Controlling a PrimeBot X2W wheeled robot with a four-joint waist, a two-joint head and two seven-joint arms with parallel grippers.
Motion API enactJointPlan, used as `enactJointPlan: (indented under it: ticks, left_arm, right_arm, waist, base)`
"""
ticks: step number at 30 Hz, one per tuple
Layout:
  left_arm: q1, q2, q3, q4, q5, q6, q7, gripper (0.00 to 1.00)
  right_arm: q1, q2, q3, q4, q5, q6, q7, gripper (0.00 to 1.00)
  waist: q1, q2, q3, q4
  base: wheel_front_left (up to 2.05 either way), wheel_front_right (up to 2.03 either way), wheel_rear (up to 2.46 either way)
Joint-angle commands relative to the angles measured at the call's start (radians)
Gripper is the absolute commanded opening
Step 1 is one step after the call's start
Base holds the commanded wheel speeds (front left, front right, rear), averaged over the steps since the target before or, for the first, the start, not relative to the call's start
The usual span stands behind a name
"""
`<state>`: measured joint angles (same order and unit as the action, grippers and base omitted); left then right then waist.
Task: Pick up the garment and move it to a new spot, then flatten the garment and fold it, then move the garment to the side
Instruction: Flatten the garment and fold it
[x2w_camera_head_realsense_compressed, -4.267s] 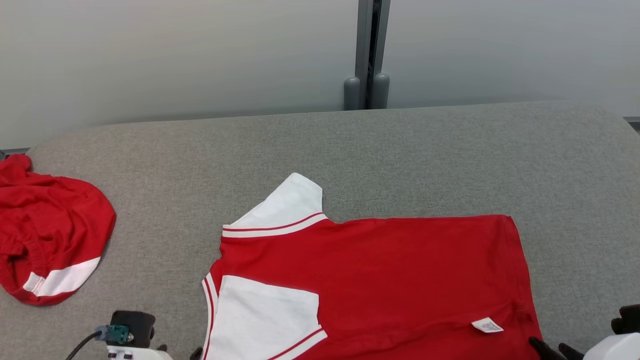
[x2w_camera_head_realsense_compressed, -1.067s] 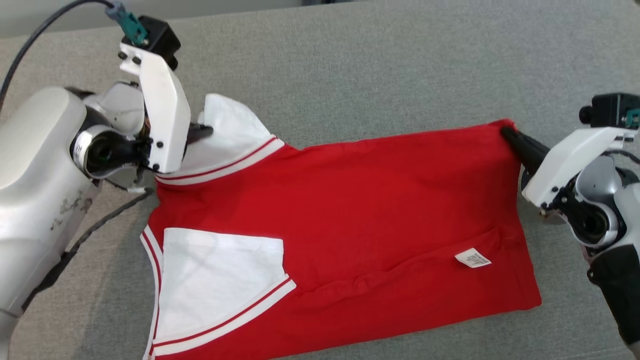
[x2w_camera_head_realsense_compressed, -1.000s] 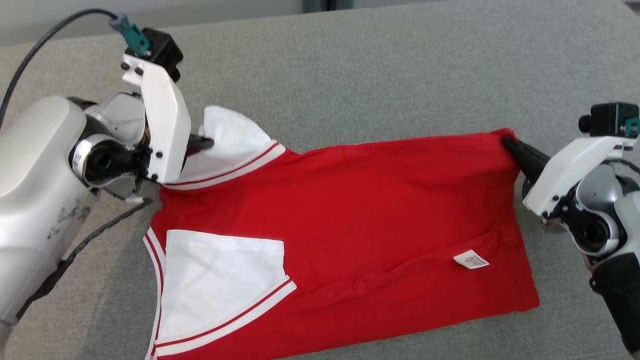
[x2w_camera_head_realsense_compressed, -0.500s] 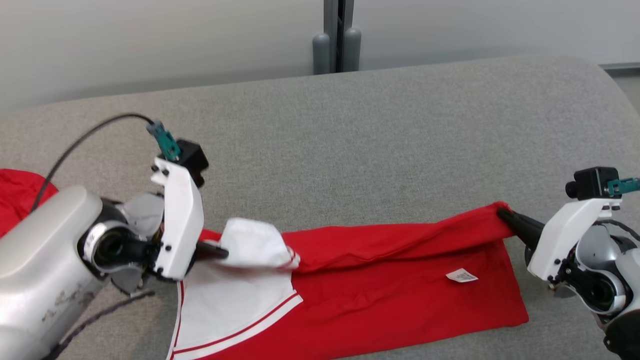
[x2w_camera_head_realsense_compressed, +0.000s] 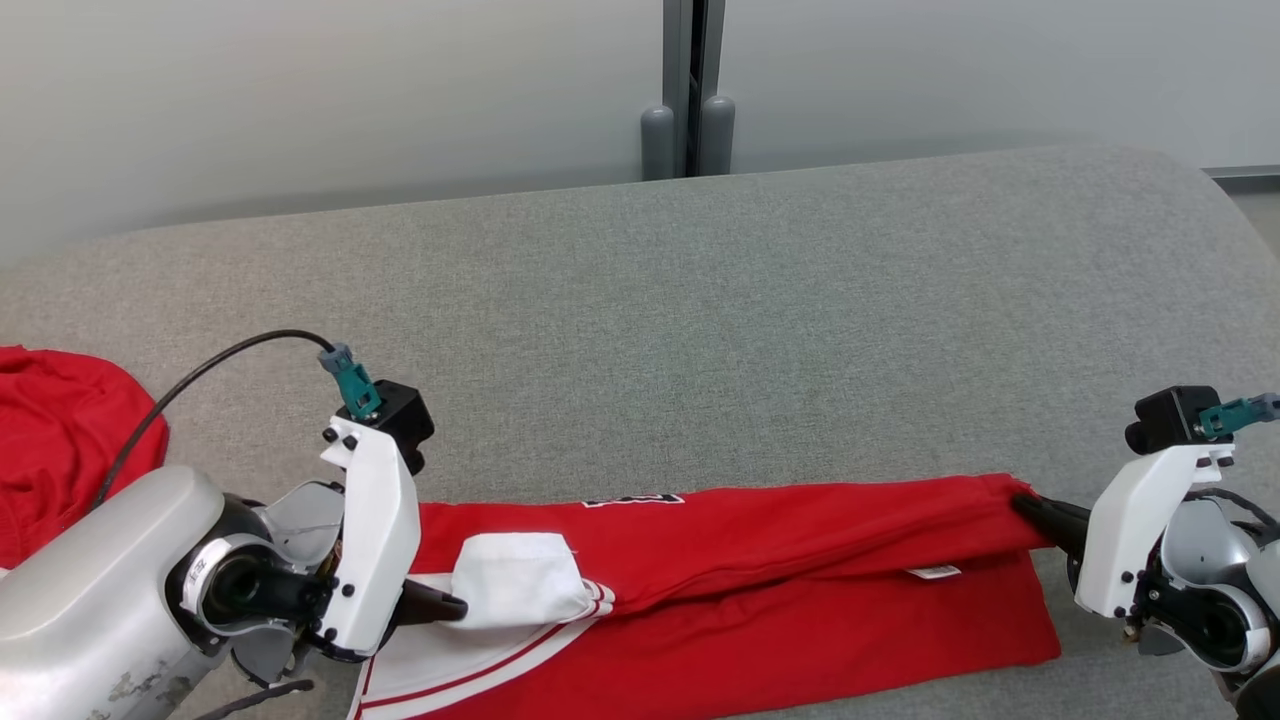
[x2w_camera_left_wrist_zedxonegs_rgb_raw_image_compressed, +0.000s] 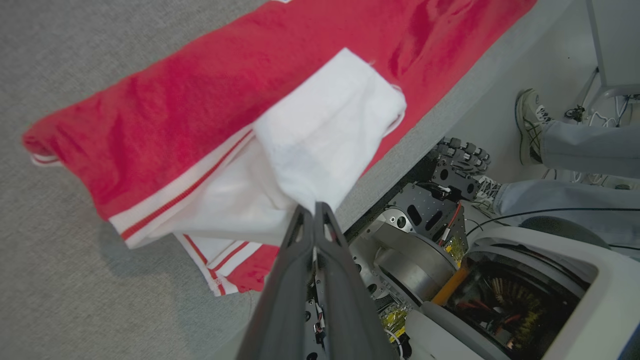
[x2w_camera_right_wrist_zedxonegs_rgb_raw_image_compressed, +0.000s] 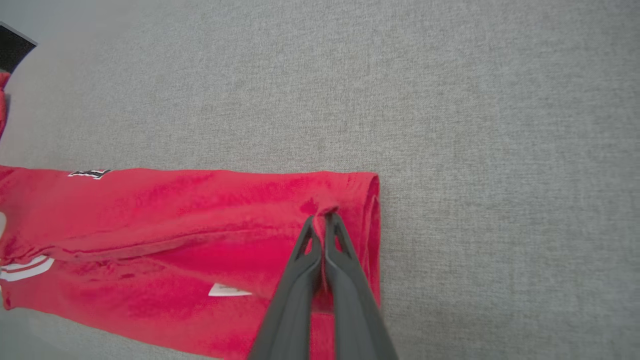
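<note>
Head view, garment: red shirt (x2w_camera_head_realsense_compressed: 780, 560) with white sleeves, stretched left to right along the near edge of the grey counter (x2w_camera_head_realsense_compressed: 700, 330).
Head view, fold: upper layer raised in a taut band between the two claws, over the layer lying flat.
Head view, left claw (x2w_camera_head_realsense_compressed: 455, 606): fully closed, pinching the white sleeve (x2w_camera_head_realsense_compressed: 520, 580) at the shirt's left end.
Head view, right claw (x2w_camera_head_realsense_compressed: 1020, 502): fully closed, pinching the red hem corner at the right end.
Head view, other cloth: crumpled red piece (x2w_camera_head_realsense_compressed: 60, 440) at far left, well apart.
Left wrist view, left claw (x2w_camera_left_wrist_zedxonegs_rgb_raw_image_compressed: 314, 207): fingers pressed together on the white sleeve (x2w_camera_left_wrist_zedxonegs_rgb_raw_image_compressed: 330, 140).
Left wrist view, background: a person's shoe (x2w_camera_left_wrist_zedxonegs_rgb_raw_image_compressed: 530, 115) on the floor past the counter edge.
Right wrist view, right claw (x2w_camera_right_wrist_zedxonegs_rgb_raw_image_compressed: 322, 217): fingertips together, a pucker of red fabric (x2w_camera_right_wrist_zedxonegs_rgb_raw_image_compressed: 175, 210) nipped between them.
Right wrist view, label (x2w_camera_right_wrist_zedxonegs_rgb_raw_image_compressed: 227, 290): small, white, on the lower layer, left of the claw.
</note>
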<state>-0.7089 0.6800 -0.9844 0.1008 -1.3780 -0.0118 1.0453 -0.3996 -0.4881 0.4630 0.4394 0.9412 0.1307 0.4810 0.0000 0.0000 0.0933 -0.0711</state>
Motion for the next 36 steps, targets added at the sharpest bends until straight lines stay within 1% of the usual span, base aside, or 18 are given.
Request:
enactJointPlan:
  ticks: [1,5,6,7,8,9,13,16,19,21,24,28,32,36]
  left_arm:
    - [0.015,-0.001,-0.001,-0.002,-0.008,0.005,-0.005,0.00]
    - [0.032,-0.008,-0.006,-0.002,-0.016,0.012,-0.006,0.00]
    - [0.034,-0.010,-0.006,-0.001,-0.019,0.012,-0.007,0.00]
    - [0.036,-0.013,-0.006,0.001,-0.023,0.012,-0.007,0.29]
    - [0.038,-0.014,-0.004,0.003,-0.026,0.012,-0.007,0.77]
    - [0.042,-0.014,-0.005,0.006,-0.025,0.011,-0.008,1.00]
    - [0.053,-0.018,-0.009,0.015,-0.030,0.011,-0.006,1.00]
    - [0.040,-0.012,0.007,0.020,-0.021,0.007,-0.026,1.00]
    - [0.021,-0.006,0.038,0.019,-0.016,0.000,-0.065,1.00]
    - [0.010,0.001,0.065,0.019,-0.002,-0.005,-0.114,1.00]
    - [0.002,0.005,0.117,0.015,0.033,-0.014,-0.227,1.00]
    - [0.029,0.008,0.181,0.005,0.098,0.001,-0.410,1.00]
    - [0.084,0.005,0.234,-0.010,0.157,0.038,-0.599,1.00]
    - [0.164,0.019,0.278,-0.042,0.215,0.096,-0.769,1.00]
  right_arm:
    - [0.006,-0.002,-0.002,0.008,-0.019,0.000,-0.005,0.00]
    - [0.007,0.005,-0.004,0.016,-0.039,0.000,-0.006,0.00]
    - [0.008,0.007,-0.004,0.019,-0.042,0.000,-0.007,0.04]
    - [0.009,0.009,-0.005,0.022,-0.047,0.000,-0.008,0.31]
    - [0.011,0.011,-0.006,0.025,-0.049,0.000,-0.010,0.58]
    - [0.012,0.014,-0.007,0.030,-0.052,0.000,-0.011,1.00]
    - [0.016,0.021,-0.011,0.040,-0.055,0.000,-0.007,1.00]
    - [0.022,0.023,-0.025,0.031,-0.042,0.000,-0.019,1.00]
    - [0.029,0.014,-0.051,0.004,-0.032,0.000,-0.042,1.00]
    - [0.042,0.008,-0.070,-0.019,-0.025,0.000,-0.059,1.00]
    - [0.057,-0.007,-0.111,-0.072,-0.025,0.000,-0.107,1.00]
    - [0.095,-0.010,-0.170,-0.145,-0.059,0.000,-0.209,1.00]
    - [0.144,0.018,-0.244,-0.211,-0.103,0.000,-0.333,1.00]
    - [0.208,0.070,-0.310,-0.263,-0.155,0.000,-0.444,1.00]
  waist:
    - [0.0000,0.0000,0.004,0.000]
    - [0.0000,0.0000,0.008,-0.002]
    - [0.0000,0.0000,0.009,-0.003]
    - [0.0000,0.0000,0.008,-0.003]
    - [0.0000,0.0000,0.007,-0.004]
    - [0.0000,0.0000,0.006,-0.005]
    - [0.0000,0.0000,-0.005,-0.007]
    - [0.0000,0.0000,-0.024,-0.008]
    - [0.0000,0.0000,-0.040,-0.005]
    - [0.0000,0.0000,-0.050,-0.002]
    - [0.0000,0.0000,-0.060,0.002]
    - [0.0000,0.0000,-0.069,0.011]
    - [0.0000,0.0000,-0.077,0.020]
    - [0.0000,0.0000,-0.081,0.028]
  base:
    - [0.00,0.00,0.00]
    - [0.00,0.00,0.00]
    - [0.00,0.00,0.00]
    - [0.00,0.00,0.00]
    - [0.00,0.00,0.00]
    - [0.00,0.00,0.00]
    - [0.00,0.00,0.00]
    - [0.00,0.00,0.00]
    - [0.00,0.00,0.00]
    - [0.00,0.00,0.00]
    - [0.00,0.00,0.00]
    - [0.00,0.00,0.00]
    - [0.00,0.00,0.00]
    - [0.00,0.00,0.00]
